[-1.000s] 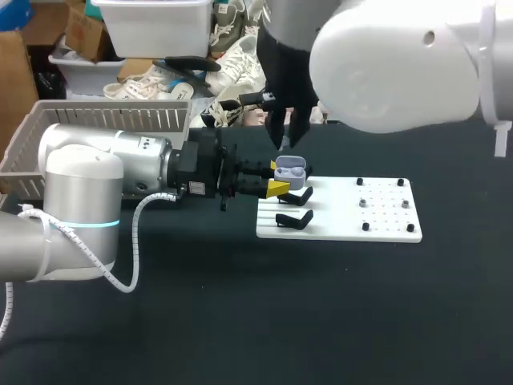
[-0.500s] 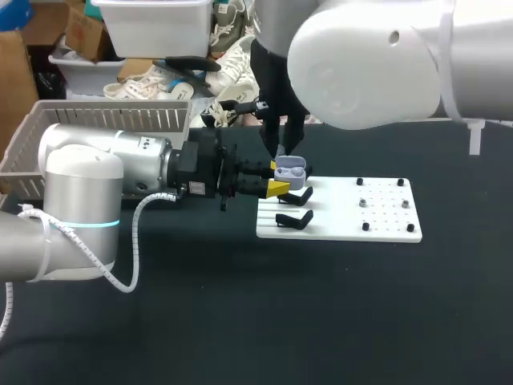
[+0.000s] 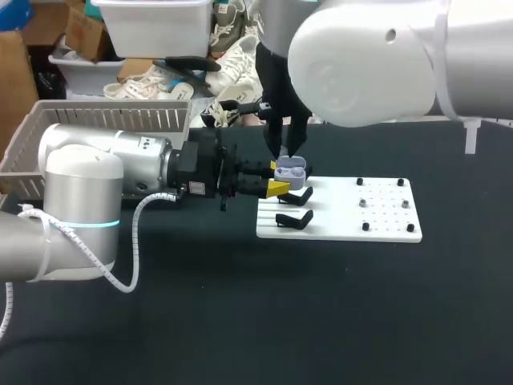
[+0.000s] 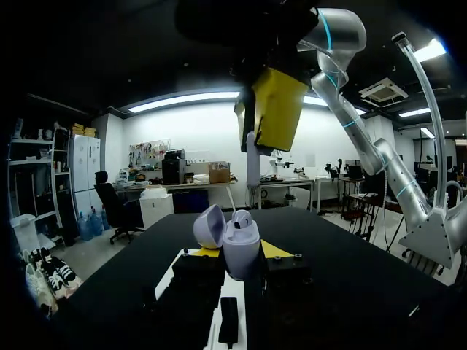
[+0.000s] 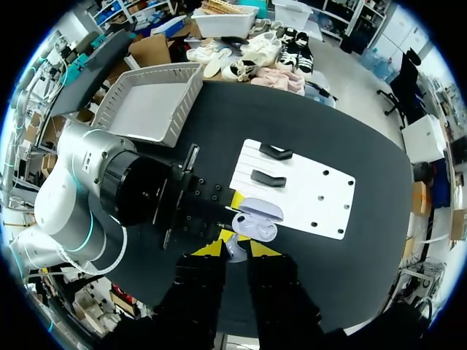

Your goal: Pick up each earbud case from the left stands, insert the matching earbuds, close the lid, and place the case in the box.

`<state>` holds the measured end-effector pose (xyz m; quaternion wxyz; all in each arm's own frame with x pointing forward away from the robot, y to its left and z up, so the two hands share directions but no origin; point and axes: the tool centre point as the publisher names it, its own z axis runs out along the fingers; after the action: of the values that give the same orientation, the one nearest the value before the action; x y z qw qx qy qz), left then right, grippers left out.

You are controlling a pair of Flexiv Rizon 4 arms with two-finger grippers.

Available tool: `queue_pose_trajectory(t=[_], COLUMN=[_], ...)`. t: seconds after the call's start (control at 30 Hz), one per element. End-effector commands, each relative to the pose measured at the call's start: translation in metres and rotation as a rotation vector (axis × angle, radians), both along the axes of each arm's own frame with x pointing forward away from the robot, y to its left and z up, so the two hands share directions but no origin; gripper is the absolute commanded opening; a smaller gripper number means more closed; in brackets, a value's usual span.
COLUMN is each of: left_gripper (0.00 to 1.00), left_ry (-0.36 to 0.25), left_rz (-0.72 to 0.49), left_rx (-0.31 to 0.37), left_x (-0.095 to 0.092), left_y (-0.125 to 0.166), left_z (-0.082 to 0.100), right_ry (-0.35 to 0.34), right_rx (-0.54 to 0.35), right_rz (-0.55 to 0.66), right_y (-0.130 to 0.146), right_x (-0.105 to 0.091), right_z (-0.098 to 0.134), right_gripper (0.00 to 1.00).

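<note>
1. Left gripper (image 3: 279,183) is squeezing the earbud case (image 3: 288,170) from both sides. That is a bit above the middle of the head view, over the left end of the white board (image 3: 385,224). The lid (image 4: 209,226) stands open.
2. Straight over the case hangs the right gripper (image 3: 284,155), coming down from the top of the picture. It is pinched shut on a small pale thing that looks like an earbud (image 5: 234,251).
3. One other bud (image 4: 243,216) sits in the case, so I think this is the second one going in.
4. It could miss. If the earbud is not lined up with the empty hole, it may hit the rim, pop loose and drop onto the black desk (image 3: 240,321).
5. A hard push could tip the case or make it slide, since it is held only by its sides.
6. The open lid is just beside the way down. A bump could knock it shut too soon.
7. The box (image 3: 104,120) is well apart, in the upper left. A loose hold on the way there could drop the case.
</note>
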<state>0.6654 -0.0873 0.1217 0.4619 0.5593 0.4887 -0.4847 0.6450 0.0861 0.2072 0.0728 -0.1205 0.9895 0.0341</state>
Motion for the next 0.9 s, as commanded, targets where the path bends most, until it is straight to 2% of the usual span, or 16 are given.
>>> queue_pose_trajectory(t=[0.03, 0.33, 0.9], left_gripper=[0.0, 0.0, 0.0], left_ry=[-0.002, -0.002, -0.002], left_rz=[0.005, 0.005, 0.005], left_rx=[-0.001, -0.001, -0.001], left_x=[-0.001, -0.001, -0.001], left_y=[-0.001, -0.001, -0.001], left_z=[0.0, 0.0, 0.0], right_ry=[-0.001, -0.021, -0.062], right_rx=[0.002, 0.028, 0.042], right_rz=[0.0, -0.021, 0.022], right_y=[0.0, -0.002, -0.006], right_x=[-0.001, 0.003, 0.008], right_z=[0.0, -0.007, -0.017], right_gripper=[0.0, 0.0, 0.0])
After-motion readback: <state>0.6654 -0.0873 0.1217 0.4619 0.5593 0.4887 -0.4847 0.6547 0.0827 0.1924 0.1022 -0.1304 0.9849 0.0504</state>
